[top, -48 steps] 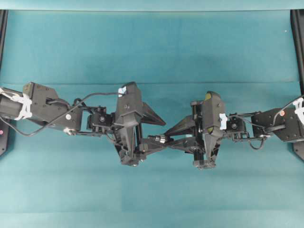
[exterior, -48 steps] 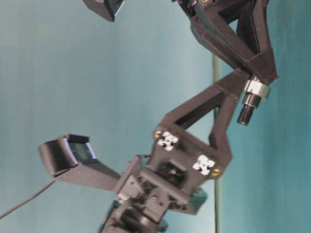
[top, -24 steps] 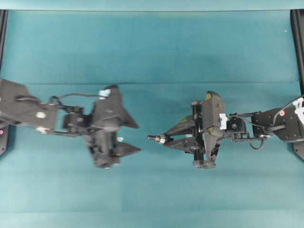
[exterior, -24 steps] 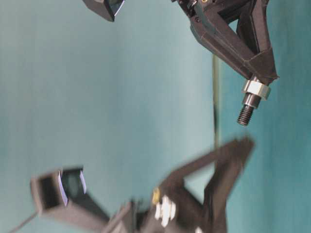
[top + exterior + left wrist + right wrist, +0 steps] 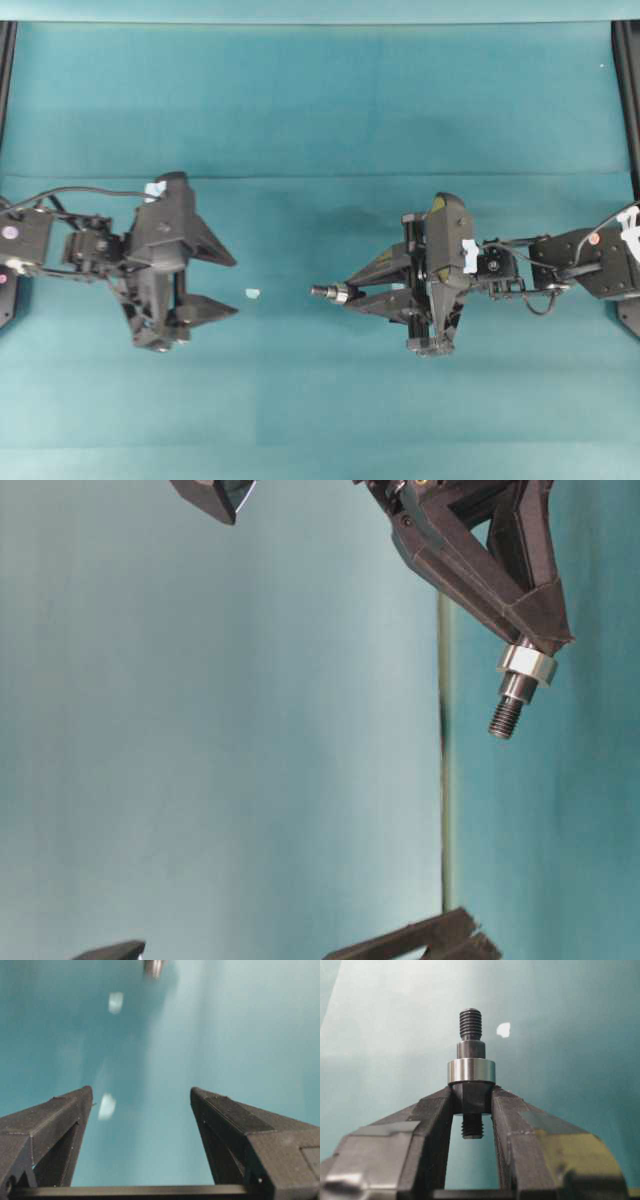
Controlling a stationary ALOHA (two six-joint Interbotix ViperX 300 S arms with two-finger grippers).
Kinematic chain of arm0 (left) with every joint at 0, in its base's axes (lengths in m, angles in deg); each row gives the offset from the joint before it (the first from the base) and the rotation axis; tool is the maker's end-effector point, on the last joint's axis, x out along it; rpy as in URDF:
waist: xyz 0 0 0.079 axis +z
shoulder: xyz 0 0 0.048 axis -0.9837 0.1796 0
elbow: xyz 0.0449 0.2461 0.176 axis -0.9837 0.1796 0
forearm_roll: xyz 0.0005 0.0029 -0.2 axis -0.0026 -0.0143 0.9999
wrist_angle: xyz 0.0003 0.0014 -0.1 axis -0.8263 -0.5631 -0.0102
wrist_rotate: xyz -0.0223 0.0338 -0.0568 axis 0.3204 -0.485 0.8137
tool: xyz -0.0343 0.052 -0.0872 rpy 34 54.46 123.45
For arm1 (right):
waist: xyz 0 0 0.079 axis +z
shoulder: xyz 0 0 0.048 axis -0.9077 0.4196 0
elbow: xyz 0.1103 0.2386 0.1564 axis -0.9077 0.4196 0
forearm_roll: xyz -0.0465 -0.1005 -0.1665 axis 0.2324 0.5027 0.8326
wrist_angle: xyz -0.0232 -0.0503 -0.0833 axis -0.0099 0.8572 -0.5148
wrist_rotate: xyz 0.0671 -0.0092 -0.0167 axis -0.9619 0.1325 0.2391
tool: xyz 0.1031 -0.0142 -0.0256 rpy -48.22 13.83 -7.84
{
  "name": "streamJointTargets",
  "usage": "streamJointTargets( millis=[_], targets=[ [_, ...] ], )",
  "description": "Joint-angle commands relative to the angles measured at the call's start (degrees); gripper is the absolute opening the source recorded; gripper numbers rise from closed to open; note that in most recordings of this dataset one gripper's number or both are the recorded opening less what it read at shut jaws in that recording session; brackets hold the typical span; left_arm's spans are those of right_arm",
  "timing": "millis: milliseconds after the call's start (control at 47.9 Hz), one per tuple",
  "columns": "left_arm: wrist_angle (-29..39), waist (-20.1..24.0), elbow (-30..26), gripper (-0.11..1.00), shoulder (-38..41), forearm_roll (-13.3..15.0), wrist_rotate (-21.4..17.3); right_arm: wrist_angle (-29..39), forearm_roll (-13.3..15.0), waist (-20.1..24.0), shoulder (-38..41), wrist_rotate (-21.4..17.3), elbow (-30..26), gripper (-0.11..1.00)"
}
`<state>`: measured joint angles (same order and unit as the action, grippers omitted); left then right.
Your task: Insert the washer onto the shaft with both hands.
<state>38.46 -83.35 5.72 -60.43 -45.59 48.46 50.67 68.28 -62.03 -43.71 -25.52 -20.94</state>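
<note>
1. Clamping the shaft [image 5: 470, 1097] by its dark middle, the right gripper [image 5: 471, 1105] holds it well above the table; both threaded ends poke out.
2. Seated on the shaft, the washer [image 5: 470, 1071], a smooth silvery ring, touches the fingertips.
3. Spread wide and empty, the left gripper [image 5: 228, 287] hangs well apart.
4. Between them a pale chip [image 5: 252, 294] lies on teal cloth [image 5: 320, 100].

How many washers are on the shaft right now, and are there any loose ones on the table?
1. The washer sits on the shaft, just above the right pincer fingertips. No loose washer shows on the table; only a pale chip.
</note>
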Motion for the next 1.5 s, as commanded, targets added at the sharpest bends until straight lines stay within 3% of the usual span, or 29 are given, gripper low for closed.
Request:
streamJointTargets(
  millis=[0, 251, 1483],
  targets=[
    [-0.2, -0.2, -0.5, 0.85, -0.9, -0.2, -0.6, -0.5, -0.1, 0.1, -0.5, -0.3, -1.0, 0.0],
    [-0.1, -0.2, -1.2, 0.85, -0.1, -0.1, -4.2, -0.4, -0.1, 0.1, -0.4, -0.4, -1.1, 0.0],
    [-0.1, -0.2, -1.2, 0.85, 2.4, -0.2, -4.0, -0.3, -0.2, 0.1, -0.4, 0.1, -1.1, 0.0]
  ],
)
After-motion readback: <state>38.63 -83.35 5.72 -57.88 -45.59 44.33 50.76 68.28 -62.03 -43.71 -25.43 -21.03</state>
